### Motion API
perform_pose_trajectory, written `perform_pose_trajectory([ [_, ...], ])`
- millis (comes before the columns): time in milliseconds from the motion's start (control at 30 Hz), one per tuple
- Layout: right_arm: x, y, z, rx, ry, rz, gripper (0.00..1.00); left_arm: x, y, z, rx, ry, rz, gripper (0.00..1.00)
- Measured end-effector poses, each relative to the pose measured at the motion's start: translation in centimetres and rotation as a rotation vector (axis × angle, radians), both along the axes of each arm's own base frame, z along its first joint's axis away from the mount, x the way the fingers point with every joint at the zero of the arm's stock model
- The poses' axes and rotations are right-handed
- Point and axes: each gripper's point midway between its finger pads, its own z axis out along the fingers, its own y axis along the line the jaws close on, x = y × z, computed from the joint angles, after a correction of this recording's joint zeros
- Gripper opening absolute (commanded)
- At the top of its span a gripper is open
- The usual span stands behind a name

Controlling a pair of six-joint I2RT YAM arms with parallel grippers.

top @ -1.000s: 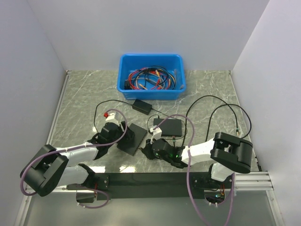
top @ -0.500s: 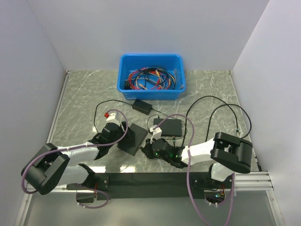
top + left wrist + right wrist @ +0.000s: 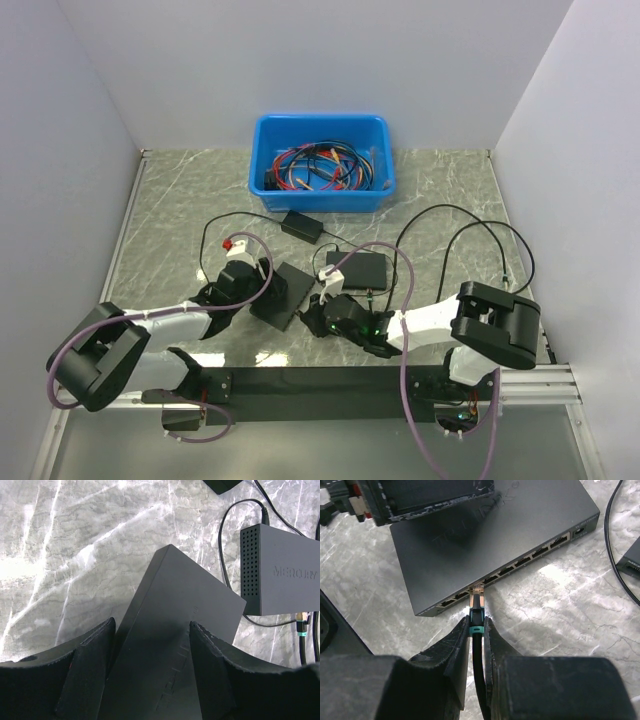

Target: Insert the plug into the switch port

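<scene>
The switch (image 3: 485, 535) is a flat black box with a row of ports on its near edge, and it also shows in the top view (image 3: 282, 296). My left gripper (image 3: 150, 675) is part open at the switch's end, with fingers (image 3: 90, 675) on either side; it also shows in the top view (image 3: 258, 280). My right gripper (image 3: 476, 630) is shut on the plug (image 3: 477, 611), a black connector with a teal band. The plug's brass tip (image 3: 477, 587) is at the mouth of a port near the left end of the row. The right gripper also shows in the top view (image 3: 320, 316).
A grey box marked MERCURY (image 3: 280, 575) lies right of the switch with thin black cables around it. A black adapter (image 3: 302, 225) lies behind it. A blue bin (image 3: 322, 190) with red and blue cables stands at the back. Black cable loops (image 3: 470, 225) lie at the right.
</scene>
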Motion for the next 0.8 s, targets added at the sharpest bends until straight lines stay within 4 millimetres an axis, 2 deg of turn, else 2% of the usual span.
perform_pose_trajectory([
  [800, -0.1, 0.8, -1.0, 0.017, -0.020, 0.017, 0.00, 0.8, 0.4, 0.0, 0.020, -0.024, 0.030, 0.66],
])
